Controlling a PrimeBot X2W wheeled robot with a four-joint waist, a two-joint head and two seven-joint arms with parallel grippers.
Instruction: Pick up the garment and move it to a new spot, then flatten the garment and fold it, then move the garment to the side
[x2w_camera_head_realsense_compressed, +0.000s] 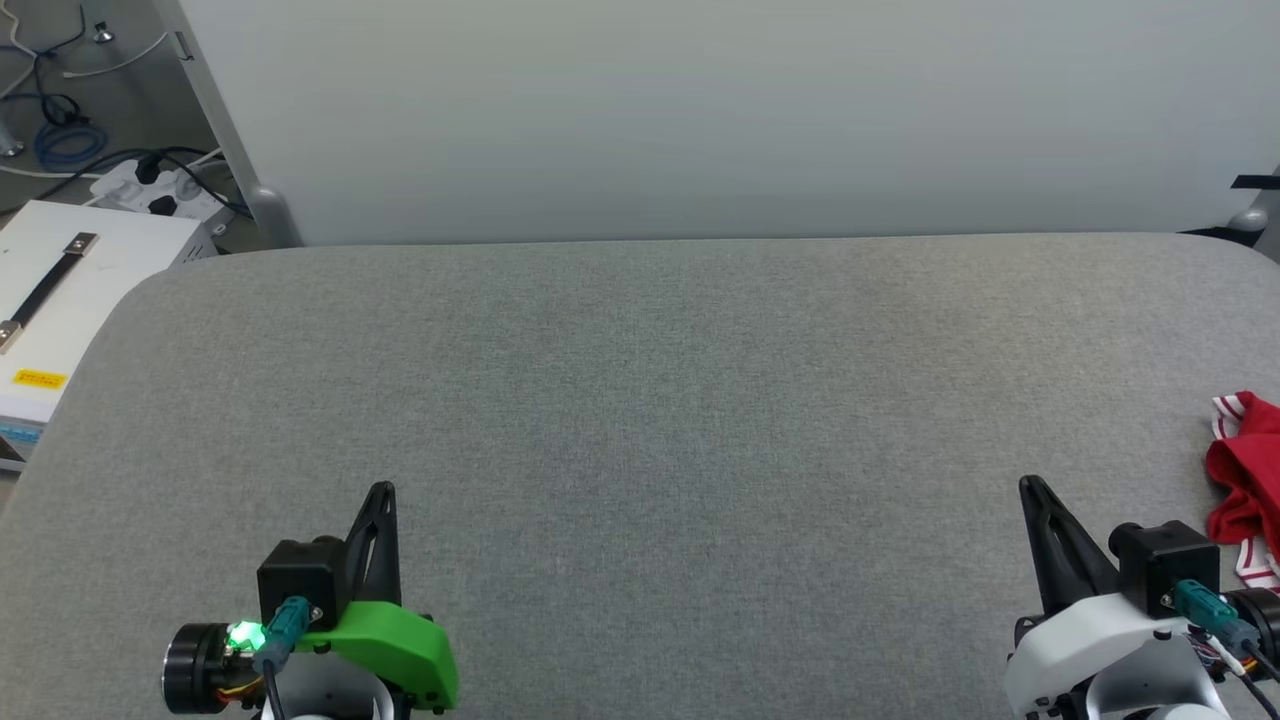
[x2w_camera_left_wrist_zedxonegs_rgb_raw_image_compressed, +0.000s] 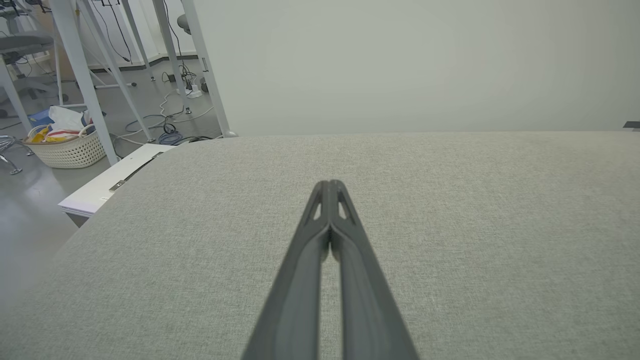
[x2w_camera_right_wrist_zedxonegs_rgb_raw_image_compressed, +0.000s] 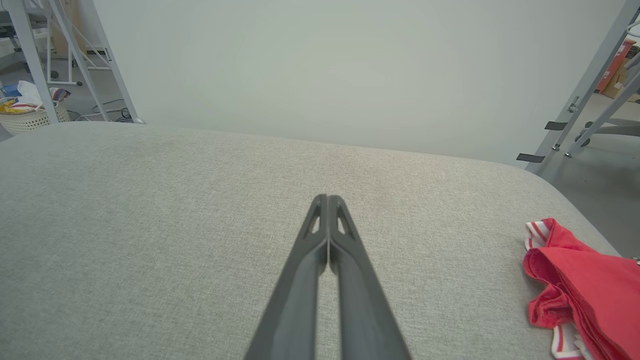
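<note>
Looking at the grey padded table (x2w_camera_head_realsense_compressed: 640, 400), you find the garment (x2w_camera_right_wrist_zedxonegs_rgb_raw_image_compressed: 585, 280) at its far right edge. It is a red heap with red-and-white striped trim showing, and it runs out of frame in both the head view and the right wrist view. The part you can see is bunched and rumpled, with loose folds rather than crisp edges. How the rest of it lies you cannot tell, since it is cut off.

Your left gripper (x2w_camera_head_realsense_compressed: 383, 490) sits low at the near left, its two dark fingers (x2w_camera_left_wrist_zedxonegs_rgb_raw_image_compressed: 300, 280) pressed together tip to tip with nothing between them. Your right gripper (x2w_camera_head_realsense_compressed: 1030, 485) sits at the near right in the same way — closed and empty, near the garment but not touching it.

As for progress, the scene reads two ways. A garment off at the side with both arms parked fits a shirt waiting to be picked up and carried to a new spot. It fits just as well a shirt that has been dealt with and moved aside. In my judgement, the rumpled look of the visible part leans against a neat fold — but with so much hidden, that is not settled. Treat flattening and folding as unconfirmed, and see the whole garment before you count anything done.
</note>
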